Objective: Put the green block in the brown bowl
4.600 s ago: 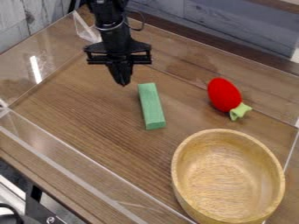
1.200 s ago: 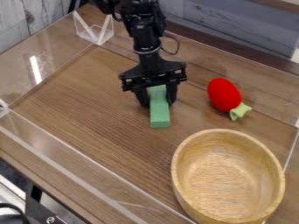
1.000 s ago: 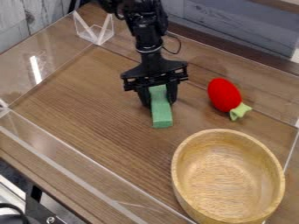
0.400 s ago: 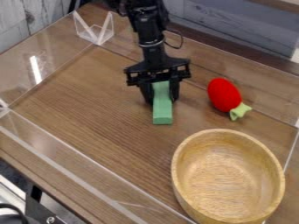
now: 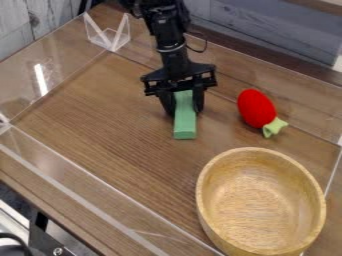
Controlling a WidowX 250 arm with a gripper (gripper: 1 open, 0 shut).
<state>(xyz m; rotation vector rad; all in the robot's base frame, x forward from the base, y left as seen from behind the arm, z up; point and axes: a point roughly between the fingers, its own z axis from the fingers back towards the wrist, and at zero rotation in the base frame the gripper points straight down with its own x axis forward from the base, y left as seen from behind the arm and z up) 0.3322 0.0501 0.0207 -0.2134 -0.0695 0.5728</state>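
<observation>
The green block (image 5: pixel 186 123), a light-green bar, hangs lengthwise toward the camera just above the wooden table. My gripper (image 5: pixel 181 96) comes straight down on its far end, one black finger on each long side, shut on the block. The brown bowl (image 5: pixel 205 193), large, round and light tan, has nothing in it and sits at the front right, a short way in front of and to the right of the block.
A red strawberry toy (image 5: pixel 255 106) with a green stem lies right of the block. Clear acrylic walls (image 5: pixel 80 160) fence the table at the left and front. A small clear stand (image 5: pixel 107 35) is at the back left.
The gripper, closed on the block, has shifted slightly up, and the block has come along with it. Bowl and strawberry have stayed put.
</observation>
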